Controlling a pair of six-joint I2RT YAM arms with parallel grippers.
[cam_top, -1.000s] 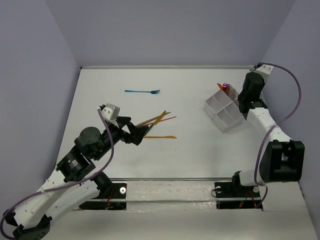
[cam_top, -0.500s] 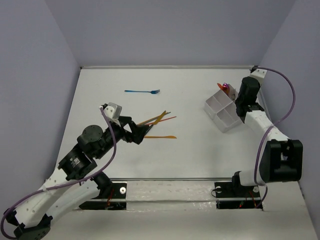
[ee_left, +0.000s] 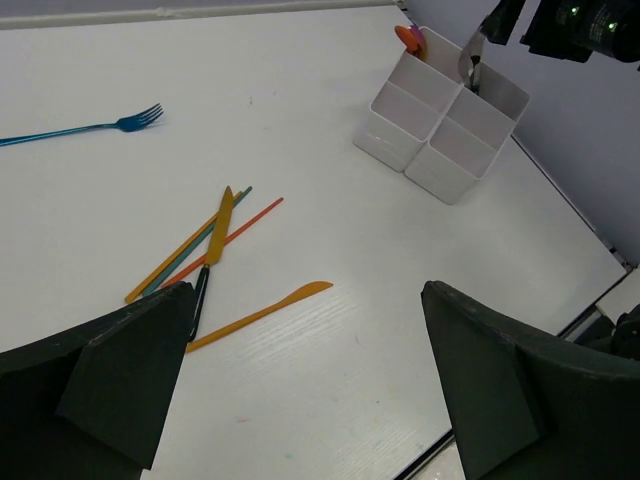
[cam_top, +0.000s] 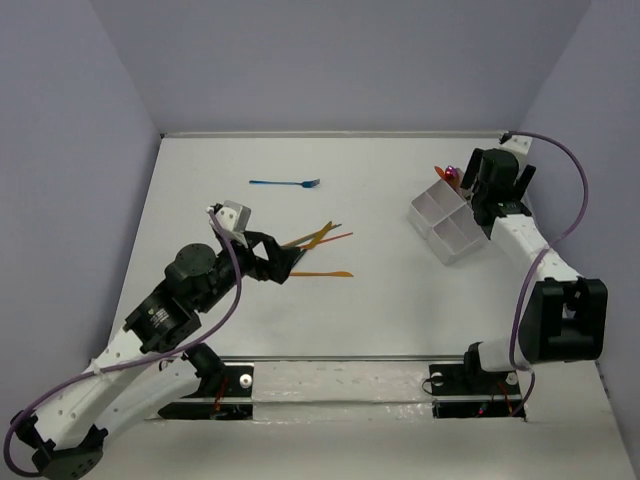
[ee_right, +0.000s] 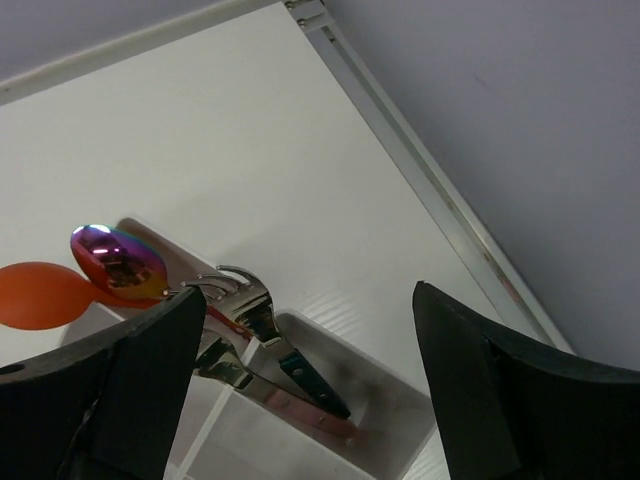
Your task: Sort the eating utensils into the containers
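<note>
Loose eating utensils lie mid-table: a blue fork point(cam_top: 285, 183) point(ee_left: 80, 128) far back, a crossed bundle of orange, yellow and black pieces point(cam_top: 315, 238) point(ee_left: 205, 250), and an orange knife point(cam_top: 322, 273) point(ee_left: 262, 314). My left gripper point(cam_top: 287, 262) point(ee_left: 308, 298) hovers open just left of the bundle and holds nothing. The white divided container point(cam_top: 445, 220) point(ee_left: 445, 125) point(ee_right: 400, 405) stands at the right. Silver forks point(ee_right: 250, 310) lean in one compartment, with an iridescent spoon point(ee_right: 118, 262) and an orange spoon point(ee_right: 40, 295) behind. My right gripper point(cam_top: 466, 184) point(ee_right: 308, 300) is open above the forks.
The right arm's wrist is near the container's right side. The back wall rail point(ee_right: 430, 180) runs close behind the container. The table's right edge point(ee_left: 590, 300) lies just past the container in the left wrist view.
My right gripper has gone from shut to open over the container, and the silver fork now rests in the compartment. The left gripper has hardly moved.
</note>
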